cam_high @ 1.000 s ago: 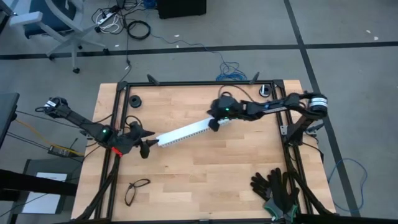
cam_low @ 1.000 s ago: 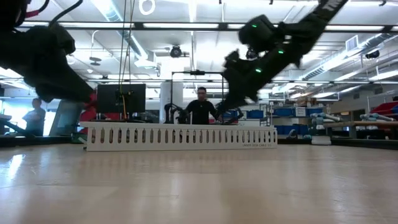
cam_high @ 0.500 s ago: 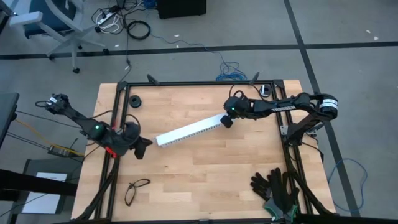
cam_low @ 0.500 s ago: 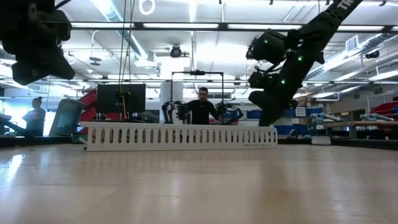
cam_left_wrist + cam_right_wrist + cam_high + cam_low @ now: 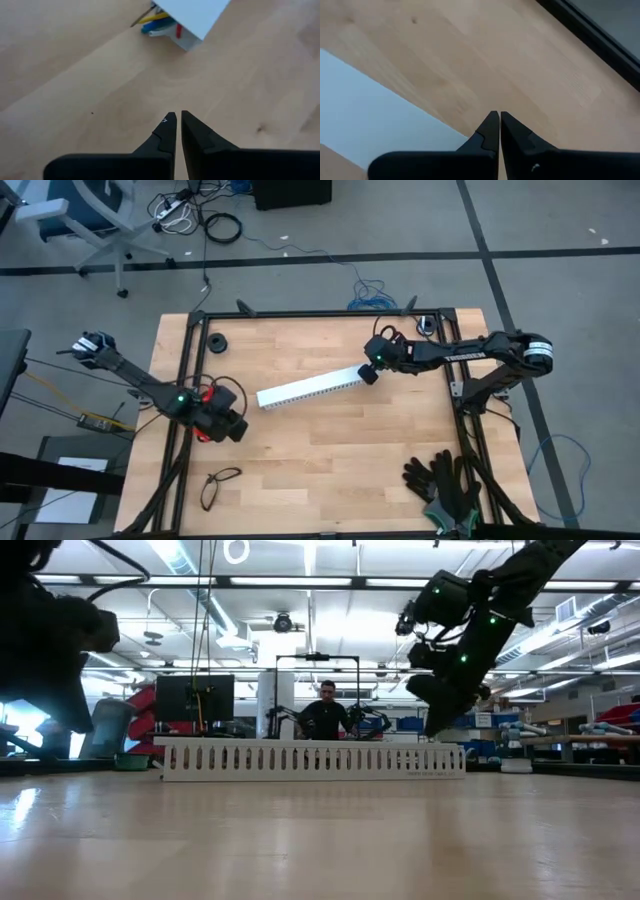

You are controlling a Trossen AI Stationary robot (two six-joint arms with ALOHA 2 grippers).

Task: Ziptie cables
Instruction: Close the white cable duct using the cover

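Hovering near the light wooden table's left edge, the left gripper has its fingers pressed together on nothing. Just ahead of it, the cables, yellow, blue and what may be red wire ends, poke from the long white perforated plastic rail lying diagonally mid-table. At the rail's right end hangs the right gripper, likewise closed and empty.

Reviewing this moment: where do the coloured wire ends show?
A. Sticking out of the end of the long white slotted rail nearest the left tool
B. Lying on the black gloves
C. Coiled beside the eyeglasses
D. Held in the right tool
A: in the left wrist view the coloured wire ends poke from the end of the long white slotted rail, ahead of the shut, empty left tool.
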